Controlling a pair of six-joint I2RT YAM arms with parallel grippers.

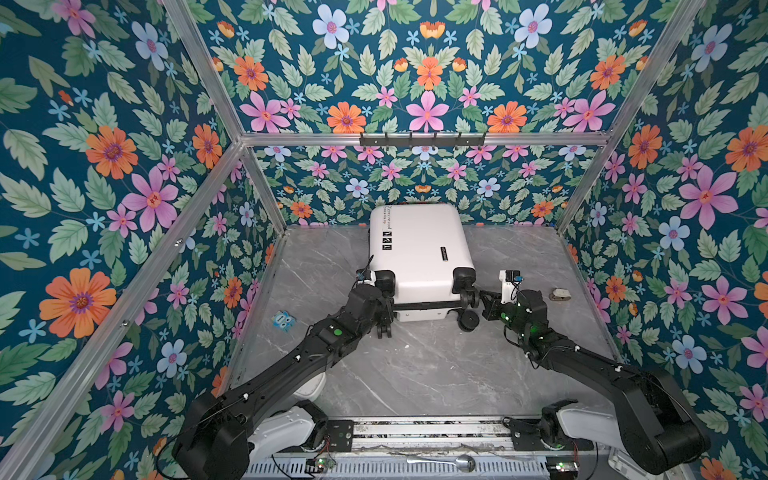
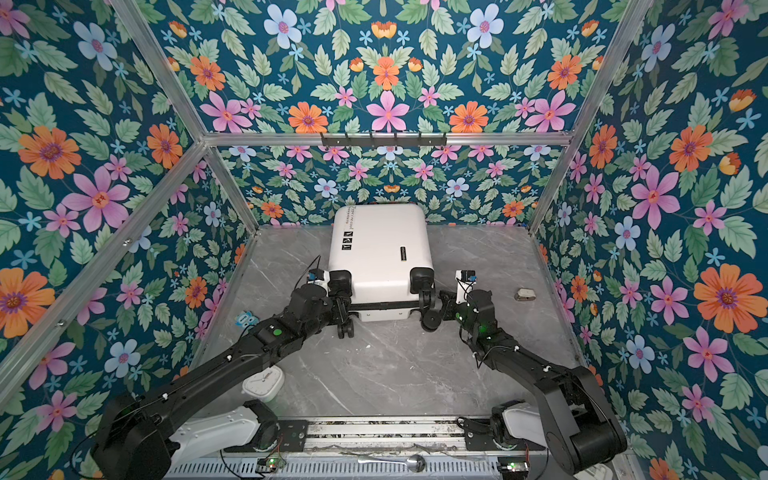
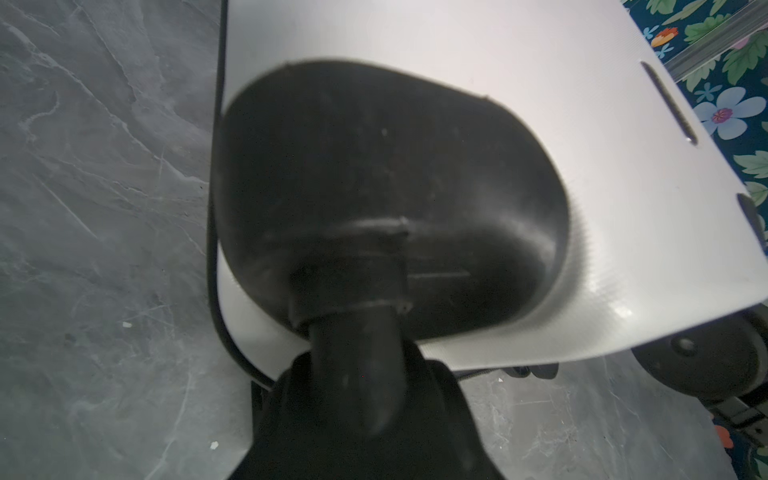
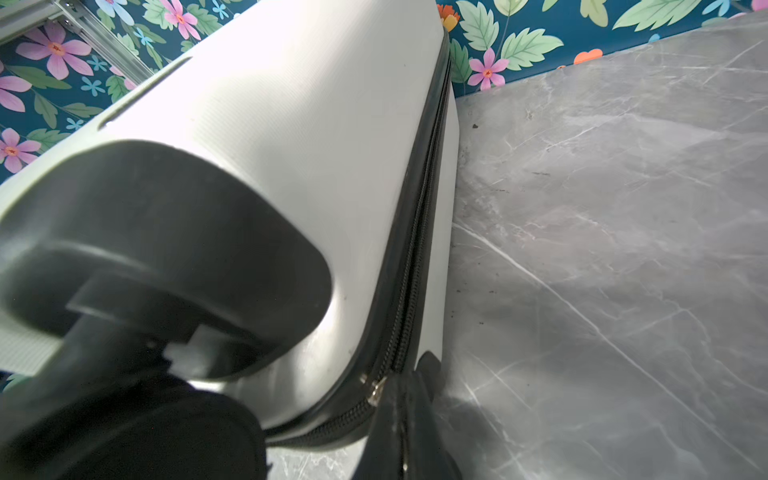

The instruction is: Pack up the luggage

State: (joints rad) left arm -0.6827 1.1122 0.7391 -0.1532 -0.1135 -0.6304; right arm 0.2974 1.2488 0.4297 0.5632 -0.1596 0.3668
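As it lies flat and closed on the grey marble surface point(image 1: 415, 374), the luggage point(image 1: 419, 249) is noted with its wheels turned toward the arms. The left claw point(image 1: 385, 308) is set against the near left wheel mount point(image 3: 374, 187); whether it is spread or gripping cannot be told, as the fingers are lost in black. The right claw point(image 4: 405, 419) is pressed together at the zipper band point(image 4: 419, 249) at the near right corner, just beside the metal pull point(image 4: 376, 390).
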